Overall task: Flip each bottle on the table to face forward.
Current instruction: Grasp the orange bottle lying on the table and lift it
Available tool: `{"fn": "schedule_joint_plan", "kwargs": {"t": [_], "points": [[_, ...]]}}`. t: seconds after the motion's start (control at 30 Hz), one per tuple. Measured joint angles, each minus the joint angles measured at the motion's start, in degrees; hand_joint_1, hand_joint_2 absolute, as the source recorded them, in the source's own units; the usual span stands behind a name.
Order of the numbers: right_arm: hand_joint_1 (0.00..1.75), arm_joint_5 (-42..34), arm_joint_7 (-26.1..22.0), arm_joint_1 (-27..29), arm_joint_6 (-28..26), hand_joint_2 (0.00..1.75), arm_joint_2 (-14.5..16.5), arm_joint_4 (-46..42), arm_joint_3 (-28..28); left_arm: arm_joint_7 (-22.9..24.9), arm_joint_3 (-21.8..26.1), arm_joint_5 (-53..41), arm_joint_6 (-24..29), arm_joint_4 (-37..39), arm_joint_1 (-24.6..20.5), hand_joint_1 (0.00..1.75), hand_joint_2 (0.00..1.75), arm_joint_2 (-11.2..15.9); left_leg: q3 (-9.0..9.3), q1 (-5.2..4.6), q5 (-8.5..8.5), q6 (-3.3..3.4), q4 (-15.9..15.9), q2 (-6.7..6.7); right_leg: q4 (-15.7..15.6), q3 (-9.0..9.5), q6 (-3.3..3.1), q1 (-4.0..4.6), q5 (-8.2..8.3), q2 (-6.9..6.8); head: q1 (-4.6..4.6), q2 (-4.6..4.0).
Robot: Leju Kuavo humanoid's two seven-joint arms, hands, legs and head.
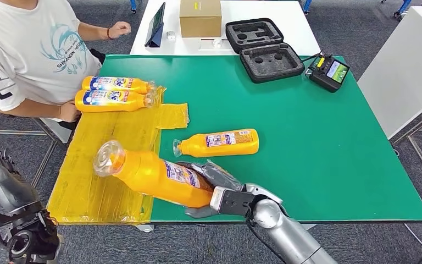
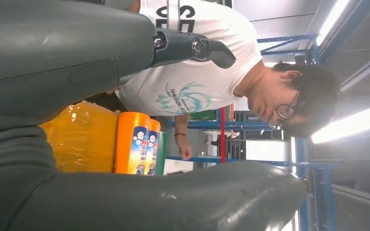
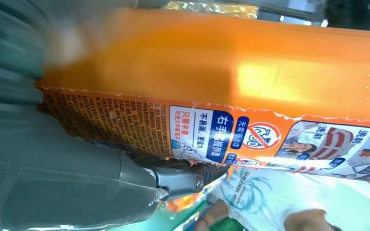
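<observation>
Right hand [image 1: 211, 187] wraps its fingers around the lower body of an orange bottle [image 1: 154, 175] at the near edge of the counter [image 1: 318, 154] — bottle lifted and tilted, clear cap end up toward the left, over the seam between yellow sheet [image 1: 101, 181] and green mat. In the right wrist view the fine-print side of the label [image 3: 188, 130] faces the camera. Left hand [image 1: 0, 165] is held high off the counter's near-left corner; its wrist view shows thumb and fingers apart with nothing between them. Next out, a second orange bottle [image 1: 220, 143] lies flat on the green, cap pointing left, label up. Farther, at the yellow sheet's far end, two more bottles [image 1: 115, 93] lie side by side, touching — a person's hand [image 1: 68, 111] just beside their bases. At the mat's far edge and beyond: an open black foam case [image 1: 264, 49], a cardboard box [image 1: 200, 17], a small handheld controller [image 1: 329, 71].
</observation>
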Motion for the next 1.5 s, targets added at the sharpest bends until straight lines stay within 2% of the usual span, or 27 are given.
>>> {"fn": "schedule_joint_plan", "kwargs": {"t": [0.5,0.6,0.7,0.83,1.03,1.17,1.3,1.5], "points": [[1.75,-2.4,-1.3,1.2,-2.0,1.75,2.4,-2.0,-2.0,0.7,-1.4,1.6,-0.9,0.7,0.8,0.0,0.0,0.3,-0.01,0.0,0.0,-0.01,0.0,0.0,0.0,-0.01,0.0,0.01,0.0,0.0,0.0,0.0],[1.75,-3.8,-2.2,1.6,-6.6,1.75,3.6,-2.3,-2.9,1.1,-1.6,3.1,-1.3,0.6,1.3,0.0,0.0,0.3,-0.01,0.0,0.0,-0.01,0.0,0.0,0.0,-0.02,0.0,0.01,0.0,0.01,0.01,0.0],[1.75,-4.6,-3.9,1.7,-15.4,1.75,5.7,-2.3,-3.6,2.3,-2.2,5.2,-2.5,0.5,2.0,0.0,0.0,0.3,-0.02,0.0,0.0,-0.01,0.0,0.01,0.0,-0.04,-0.01,0.01,-0.01,0.01,0.01,0.0],[1.75,-7.5,-6.4,1.7,-23.3,1.75,7.9,-1.7,-3.7,5.4,-3.5,8.7,-6.2,0.5,2.1,0.0,1.75,0.3,-0.02,0.0,0.0,-0.01,0.0,0.0,0.0,-0.04,-0.01,0.01,-0.01,-0.01,0.01,0.0],[1.75,-14.0,-6.9,1.8,-24.2,1.75,9.6,3.4,-4.5,10.0,-8.2,9.5,-14.6,1.0,2.0,0.0,1.75,0.5,-0.03,-0.01,0.0,0.0,0.0,0.0,0.0,-0.04,-0.01,-0.02,-0.01,-0.01,0.02,0.0],[1.75,-15.9,-6.9,1.7,-23.1,1.75,11.2,8.9,-5.0,12.2,-14.4,5.6,-20.5,1.6,1.8,0.0,1.75,0.7,-0.05,-0.02,0.0,0.0,0.0,-0.01,0.0,-0.05,0.0,-0.02,0.0,-0.01,0.01,0.0],[1.75,-16.0,-6.9,1.7,-22.9,1.75,12.7,12.7,-5.0,12.6,-19.2,4.2,-22.1,2.2,0.8,0.0,1.75,0.6,-0.07,-0.02,0.0,-0.01,0.0,-0.01,0.0,-0.08,0.0,-0.01,0.0,0.0,0.0,0.0],[1.75,-16.0,-7.0,1.7,-22.0,1.75,13.7,16.7,-5.0,13.0,-22.4,4.1,-23.4,3.1,-0.6,0.0,1.75,0.7,-0.07,0.01,0.0,-0.01,0.0,-0.01,0.0,-0.1,-0.01,0.02,-0.01,0.0,-0.01,0.0]]}}
